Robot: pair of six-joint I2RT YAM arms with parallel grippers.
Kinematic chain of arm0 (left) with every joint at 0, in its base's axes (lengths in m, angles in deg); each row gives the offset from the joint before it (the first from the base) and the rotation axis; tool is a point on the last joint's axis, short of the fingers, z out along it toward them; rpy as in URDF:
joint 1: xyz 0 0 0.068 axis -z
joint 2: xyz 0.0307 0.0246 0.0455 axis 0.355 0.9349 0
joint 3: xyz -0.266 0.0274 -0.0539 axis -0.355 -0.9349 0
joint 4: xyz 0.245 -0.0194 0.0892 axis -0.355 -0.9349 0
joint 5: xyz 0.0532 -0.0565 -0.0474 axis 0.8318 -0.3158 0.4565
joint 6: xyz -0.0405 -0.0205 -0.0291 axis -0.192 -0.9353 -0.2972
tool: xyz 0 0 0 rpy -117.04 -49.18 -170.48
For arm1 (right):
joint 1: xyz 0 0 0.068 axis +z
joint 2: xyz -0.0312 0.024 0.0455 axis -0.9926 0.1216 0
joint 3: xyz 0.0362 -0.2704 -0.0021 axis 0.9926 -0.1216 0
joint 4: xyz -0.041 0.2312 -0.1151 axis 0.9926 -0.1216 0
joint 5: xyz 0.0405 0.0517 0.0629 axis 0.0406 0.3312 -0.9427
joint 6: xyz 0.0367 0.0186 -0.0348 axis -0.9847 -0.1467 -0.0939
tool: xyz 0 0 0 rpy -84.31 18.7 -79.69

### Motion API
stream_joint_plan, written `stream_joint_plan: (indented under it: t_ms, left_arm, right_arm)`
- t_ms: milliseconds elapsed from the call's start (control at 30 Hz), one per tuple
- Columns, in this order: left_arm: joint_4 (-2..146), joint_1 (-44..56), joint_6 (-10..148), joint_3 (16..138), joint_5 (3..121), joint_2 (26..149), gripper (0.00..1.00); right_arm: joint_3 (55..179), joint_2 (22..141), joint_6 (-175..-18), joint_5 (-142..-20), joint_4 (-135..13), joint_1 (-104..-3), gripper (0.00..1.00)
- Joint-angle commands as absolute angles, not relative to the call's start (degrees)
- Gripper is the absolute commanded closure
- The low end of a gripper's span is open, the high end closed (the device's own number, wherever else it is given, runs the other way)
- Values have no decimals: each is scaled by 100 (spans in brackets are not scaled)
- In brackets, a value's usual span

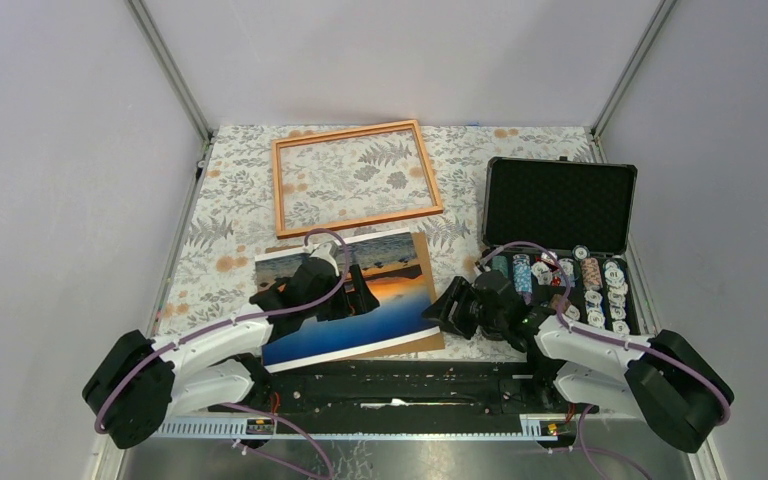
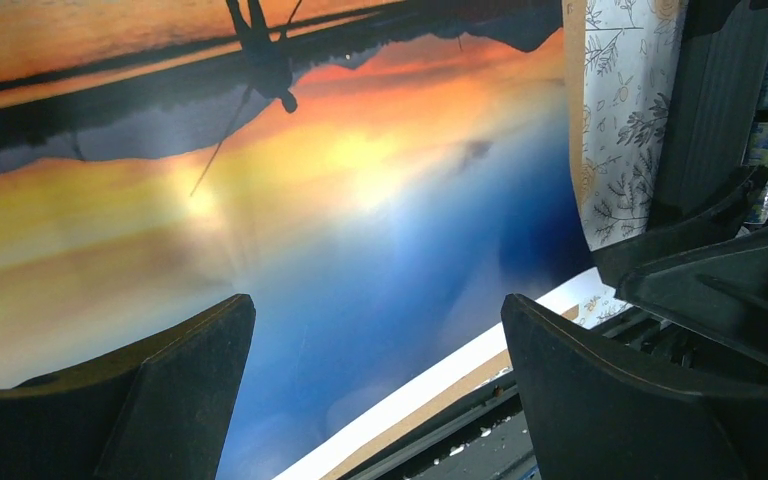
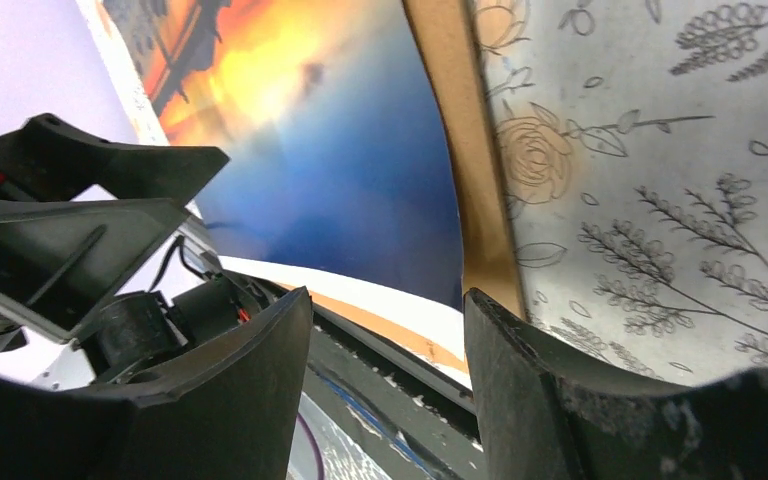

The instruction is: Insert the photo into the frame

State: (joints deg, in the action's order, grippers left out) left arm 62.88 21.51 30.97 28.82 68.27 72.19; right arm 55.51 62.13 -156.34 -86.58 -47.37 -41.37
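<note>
Photo [image 1: 400, 300] lies flat, picture side up, on the brown backing board [image 3: 470, 200] at near centre of the table, slightly skewed on it. Frame [image 1: 360, 222] is just beyond the photo's far edge, flat on the floral cloth [image 1: 225, 235], which shows through its opening. My read is that the print is thin, light and floppy. It's glossy too, with glare across the sky in the left wrist view, so expect it to slide on the board rather than lift. A mid-sheet pinch from above won't get purchase. Take it at an edge or corner, and the right edge looks best, where the board's brown strip shows beside it. Grip gently, it'll crease. Looks: dark shoreline with a figure in silhouette, orange sunset, deep blue water, thin white border. Left gripper [image 2: 375, 310] hangs over the photo's blue area, fingers spread wide, nothing in them. Right gripper [image 3: 388, 300] sits just beside the photo's right edge, jaws apart and empty. Black chip case [image 1: 560, 205] stands open at far right, clear of the path.
</note>
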Motion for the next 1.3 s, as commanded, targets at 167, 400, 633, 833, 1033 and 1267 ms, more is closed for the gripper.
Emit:
stream_joint_plan:
  t_ms: [167, 400, 633, 833, 1033, 1267]
  left_arm:
    - [6952, 2217, 2788, 2549, 6841, 7420, 1]
    - [7216, 2269, 2687, 2463, 6744, 7539, 1]
    - [7220, 2314, 2728, 2601, 6729, 7481, 1]
    - [6999, 2333, 2826, 2803, 6780, 7171, 1]
    - [5950, 2326, 3173, 3623, 7331, 6632, 1]
    - [4790, 2324, 3947, 4863, 8538, 5939, 1]
  right_arm:
    - [5502, 6319, -16149, -8396, -3867, -4061, 36]
    - [5436, 6609, -16373, -8301, -3357, -4057, 38]
    - [5623, 7255, -16245, -8137, -3129, -3959, 62]
    - [5731, 7303, -15987, -8013, -3211, -3856, 97]
    - [6087, 6470, -15197, -8210, -4087, -3857, 100]
    - [7720, 4684, -13940, -7565, -6740, -3858, 100]
